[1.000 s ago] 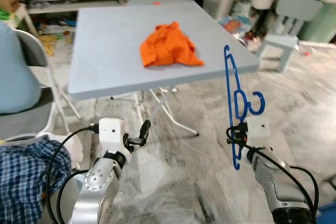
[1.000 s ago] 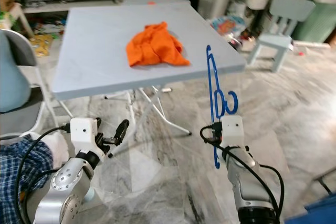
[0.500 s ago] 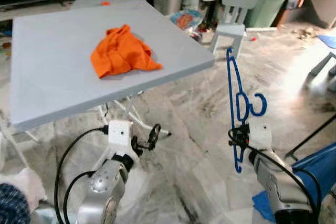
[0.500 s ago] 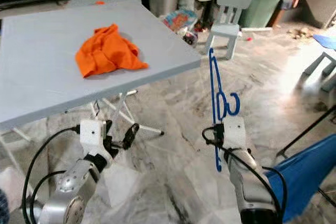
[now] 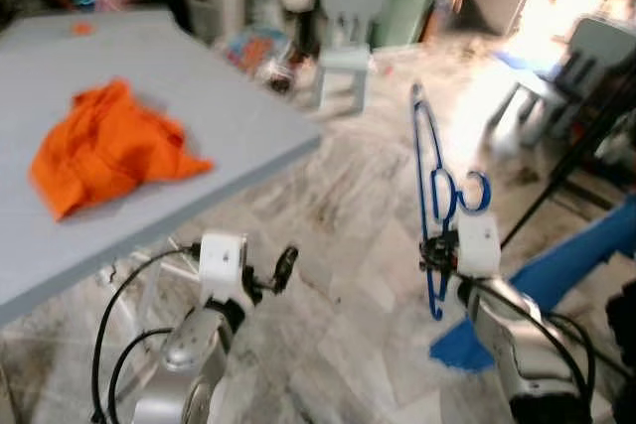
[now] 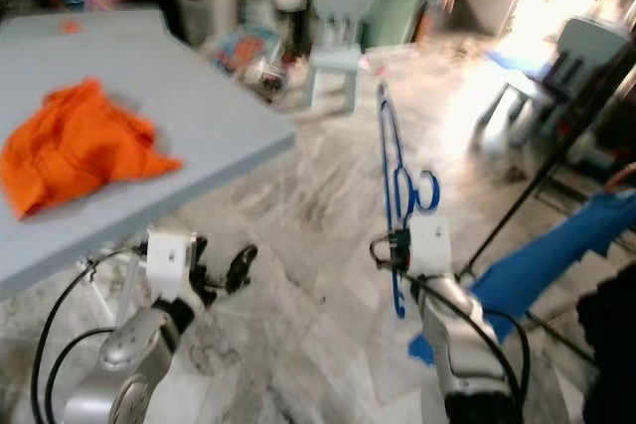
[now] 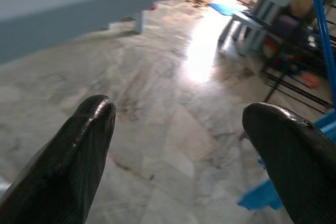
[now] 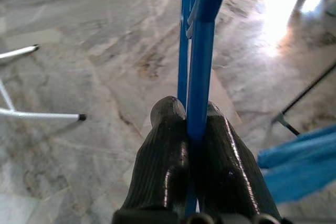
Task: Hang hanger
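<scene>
the right gripper [image 5: 434, 250] is holding the blue hanger [image 5: 434, 181] upright out in front of the robot, over the marble floor [image 5: 348, 245] and well apart from the grey table [image 5: 229, 116]. in the right wrist view its two black fingers [image 8: 163, 166] are pressing together on the hanger's thin lower bar, with the rest of the frame and the hook standing up above the grip. the left gripper [image 5: 278, 270] is hovering low beside the table's near edge, its fingers [image 7: 79, 145] spread wide and holding nothing

the head views are blurring, so the robot is probably walking or turning, and no rail is plainly showing; a dark stand [image 5: 556, 171] with blue cloth [image 5: 537, 285] on it is rising at the right, which may be where the hanger is going

the main risk is the grip itself: the fingers are pinching one narrow bar low down, so the tall frame could be swinging or rotating in the pads as the body is moving, leaving the hook pointing the wrong way at the rail. a jolt could also be slipping the bar out altogether. the small blue chairs [image 5: 343, 37] and the stand's legs are lying near the path, and the hanger's top could be catching on them. the orange cloth [image 5: 104, 151] near the table's edge is looking safely out of reach
</scene>
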Motion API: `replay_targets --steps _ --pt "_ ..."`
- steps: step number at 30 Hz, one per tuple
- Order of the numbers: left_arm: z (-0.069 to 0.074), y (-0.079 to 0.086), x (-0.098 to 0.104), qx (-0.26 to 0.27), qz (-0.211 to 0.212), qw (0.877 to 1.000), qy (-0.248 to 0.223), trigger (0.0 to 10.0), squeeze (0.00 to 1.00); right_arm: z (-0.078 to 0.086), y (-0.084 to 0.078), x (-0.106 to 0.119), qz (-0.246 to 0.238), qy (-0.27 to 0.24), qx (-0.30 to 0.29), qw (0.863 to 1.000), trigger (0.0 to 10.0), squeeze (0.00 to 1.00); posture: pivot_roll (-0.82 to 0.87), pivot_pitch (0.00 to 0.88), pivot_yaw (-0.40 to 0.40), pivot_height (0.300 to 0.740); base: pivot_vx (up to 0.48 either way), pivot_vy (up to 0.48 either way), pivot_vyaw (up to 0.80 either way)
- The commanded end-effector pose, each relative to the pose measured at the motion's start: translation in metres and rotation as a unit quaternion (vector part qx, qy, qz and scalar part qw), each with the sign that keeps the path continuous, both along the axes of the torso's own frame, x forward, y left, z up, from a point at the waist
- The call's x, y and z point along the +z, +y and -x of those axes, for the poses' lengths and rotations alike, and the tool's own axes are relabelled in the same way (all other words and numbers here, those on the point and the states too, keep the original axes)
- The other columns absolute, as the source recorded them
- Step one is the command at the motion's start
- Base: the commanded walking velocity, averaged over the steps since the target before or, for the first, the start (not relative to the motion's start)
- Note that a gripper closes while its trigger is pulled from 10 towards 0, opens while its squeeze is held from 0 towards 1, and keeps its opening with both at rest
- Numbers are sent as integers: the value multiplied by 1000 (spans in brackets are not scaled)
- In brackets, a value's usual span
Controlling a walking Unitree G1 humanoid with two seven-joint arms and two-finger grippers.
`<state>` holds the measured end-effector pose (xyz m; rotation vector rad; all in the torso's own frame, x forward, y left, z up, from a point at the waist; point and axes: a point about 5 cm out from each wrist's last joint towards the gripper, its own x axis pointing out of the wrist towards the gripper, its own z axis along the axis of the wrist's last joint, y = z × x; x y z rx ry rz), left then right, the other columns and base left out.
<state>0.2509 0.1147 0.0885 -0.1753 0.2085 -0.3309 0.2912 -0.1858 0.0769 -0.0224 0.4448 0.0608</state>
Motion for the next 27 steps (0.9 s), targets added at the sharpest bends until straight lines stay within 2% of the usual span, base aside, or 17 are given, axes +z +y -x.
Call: replay_targets --steps 1,9,25,27 --pt "2 -10 1 -24 10 1000 0 10000 0 2 -8 0 5 3 -12 1000 10000 0 41 32 -65 740 0 0 -738" --pt "4 -12 2 -31 18 999 1 10000 0 2 -7 0 5 3 -9 1000 10000 0 41 35 -68 740 0 0 -738" --pt "4 -13 0 -37 15 999 8 10000 0 -1 -5 2 0 -4 -5 1000 10000 0 39 41 -67 740 0 285 -738" --pt "4 -13 0 -38 16 999 8 10000 0 -1 -6 2 14 -6 -2 1000 10000 0 39 38 -62 740 0 319 0"
